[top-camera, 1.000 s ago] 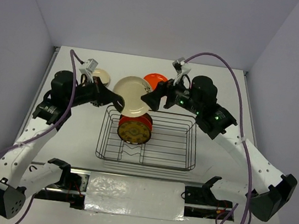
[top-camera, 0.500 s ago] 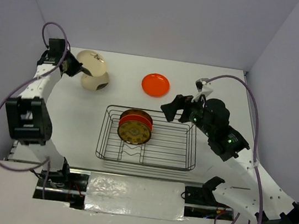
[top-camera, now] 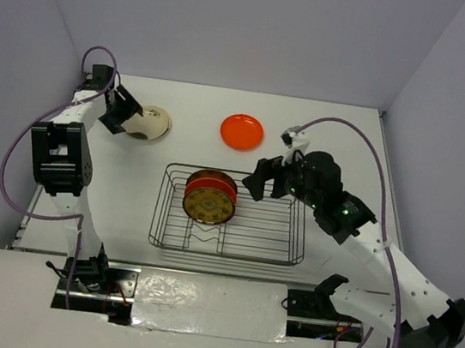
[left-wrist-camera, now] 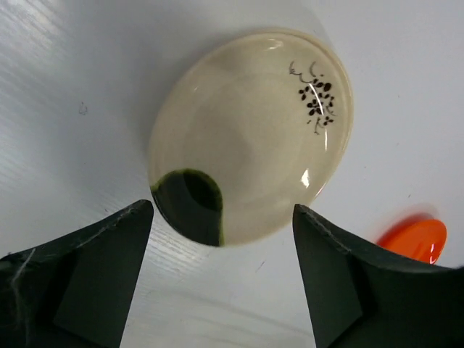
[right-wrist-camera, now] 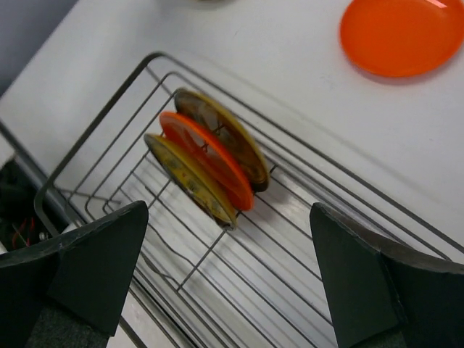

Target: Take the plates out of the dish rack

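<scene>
On table [top-camera: 349, 147], far of rack [top-camera: 230, 255], cream plate [top-camera: 153, 124] and orange plate [top-camera: 242, 130] laid flat; three plates [top-camera: 209, 198] yet to be unloaded, upright in rack. Wide and empty: left claw [left-wrist-camera: 222, 210] over cream plate, right claw [right-wrist-camera: 228, 209] over rack.

Your top external camera sits high above and behind the near edge of the table [top-camera: 199, 104], looking down and forward over the whole scene. Your left wrist camera looks steeply down from close above the cream plate [left-wrist-camera: 254, 138], which the top view shows at far left; your right wrist camera looks obliquely down into the dish rack [right-wrist-camera: 290, 217] from farther off; all three views catch the orange plate [right-wrist-camera: 402, 36].
</scene>
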You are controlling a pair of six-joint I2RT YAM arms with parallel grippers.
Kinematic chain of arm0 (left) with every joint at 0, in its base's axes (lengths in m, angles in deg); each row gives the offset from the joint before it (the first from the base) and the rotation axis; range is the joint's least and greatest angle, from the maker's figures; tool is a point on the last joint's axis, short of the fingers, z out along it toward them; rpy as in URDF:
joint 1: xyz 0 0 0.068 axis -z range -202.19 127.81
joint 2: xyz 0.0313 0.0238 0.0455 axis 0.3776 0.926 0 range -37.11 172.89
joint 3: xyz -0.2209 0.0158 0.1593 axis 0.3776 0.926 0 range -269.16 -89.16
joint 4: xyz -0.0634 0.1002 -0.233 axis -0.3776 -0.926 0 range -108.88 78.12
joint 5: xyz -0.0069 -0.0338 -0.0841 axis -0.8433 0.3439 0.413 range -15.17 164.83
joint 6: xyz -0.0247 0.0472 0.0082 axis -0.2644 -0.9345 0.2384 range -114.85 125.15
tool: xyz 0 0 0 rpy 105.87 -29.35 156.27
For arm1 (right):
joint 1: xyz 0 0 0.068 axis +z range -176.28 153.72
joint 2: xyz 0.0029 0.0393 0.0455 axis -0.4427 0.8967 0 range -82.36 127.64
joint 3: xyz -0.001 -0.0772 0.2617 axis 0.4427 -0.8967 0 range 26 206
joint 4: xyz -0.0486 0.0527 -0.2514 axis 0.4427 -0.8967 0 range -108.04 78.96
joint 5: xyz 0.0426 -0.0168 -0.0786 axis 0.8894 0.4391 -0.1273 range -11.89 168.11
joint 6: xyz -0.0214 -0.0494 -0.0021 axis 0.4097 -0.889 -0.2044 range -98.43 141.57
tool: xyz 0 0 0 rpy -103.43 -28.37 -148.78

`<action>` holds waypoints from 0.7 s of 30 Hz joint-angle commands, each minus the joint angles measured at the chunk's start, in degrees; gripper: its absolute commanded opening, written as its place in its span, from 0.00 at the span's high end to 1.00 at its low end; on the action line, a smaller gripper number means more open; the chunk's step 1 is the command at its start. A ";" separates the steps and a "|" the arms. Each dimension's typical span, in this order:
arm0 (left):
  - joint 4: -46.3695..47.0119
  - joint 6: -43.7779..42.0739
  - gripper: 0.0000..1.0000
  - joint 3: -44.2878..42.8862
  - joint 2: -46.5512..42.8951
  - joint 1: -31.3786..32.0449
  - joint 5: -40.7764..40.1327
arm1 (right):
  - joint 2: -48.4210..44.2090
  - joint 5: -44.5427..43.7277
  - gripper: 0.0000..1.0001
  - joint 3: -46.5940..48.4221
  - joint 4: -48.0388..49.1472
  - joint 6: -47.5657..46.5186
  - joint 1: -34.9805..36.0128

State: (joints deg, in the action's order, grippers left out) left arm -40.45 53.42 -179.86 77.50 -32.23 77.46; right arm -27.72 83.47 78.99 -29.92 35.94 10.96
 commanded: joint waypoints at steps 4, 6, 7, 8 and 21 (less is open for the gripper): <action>-3.66 -0.54 0.00 -4.30 -3.86 -0.33 -2.28 | 11.71 0.81 0.00 6.41 -3.27 -16.90 12.41; -8.22 -1.86 0.01 -6.24 -5.61 -0.41 -2.46 | 15.92 -4.48 0.00 8.52 -4.06 -20.24 15.75; -9.47 -2.73 0.00 -7.03 -6.84 -0.33 -2.46 | 16.90 -5.01 0.00 9.40 -3.80 -21.13 16.20; -10.35 -3.27 0.00 -6.60 -8.42 -0.41 -2.46 | 17.61 -5.01 0.00 9.67 -3.45 -21.92 16.20; -0.68 -22.15 0.00 31.97 -55.44 1.17 13.53 | 28.86 -1.50 0.41 18.64 -7.93 -32.56 17.70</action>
State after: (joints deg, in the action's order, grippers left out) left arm -41.68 39.24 -152.51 23.34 -31.42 84.39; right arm -0.43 82.01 95.21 -36.34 6.92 28.03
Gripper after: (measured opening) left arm 0.995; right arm 0.599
